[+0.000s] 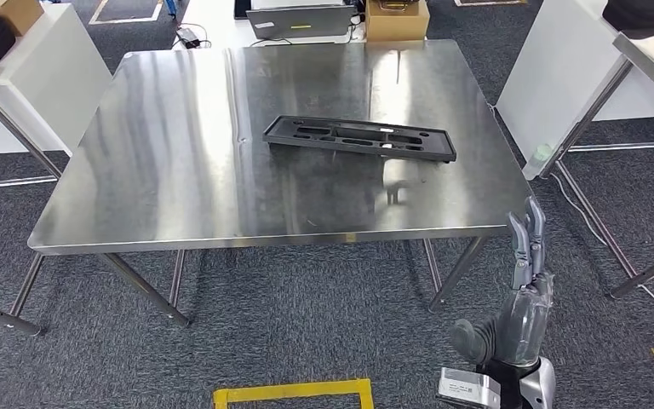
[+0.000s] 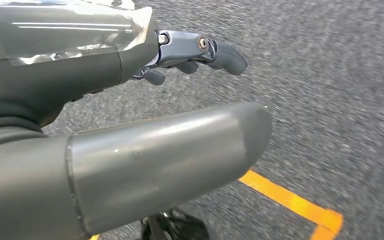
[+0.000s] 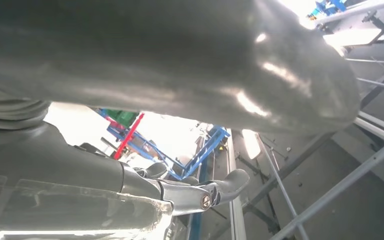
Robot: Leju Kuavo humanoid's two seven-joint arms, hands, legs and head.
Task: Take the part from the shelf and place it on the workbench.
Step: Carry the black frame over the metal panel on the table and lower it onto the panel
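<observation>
The part, a long flat black plastic tray with slotted cut-outs, lies on the steel workbench, right of its middle. My right hand is raised below the bench's front right corner, over the carpet, fingers pointing up and spread, holding nothing. It is well short of the part. In the right wrist view the same hand shows a thick thumb and dark fingers apart, empty. My left hand hangs over grey carpet with thumb and fingers apart and nothing in it.
A laptop and a cardboard box sit beyond the bench's far edge. White tables flank it on both sides, with steel legs on the right. Yellow floor tape marks the carpet near me.
</observation>
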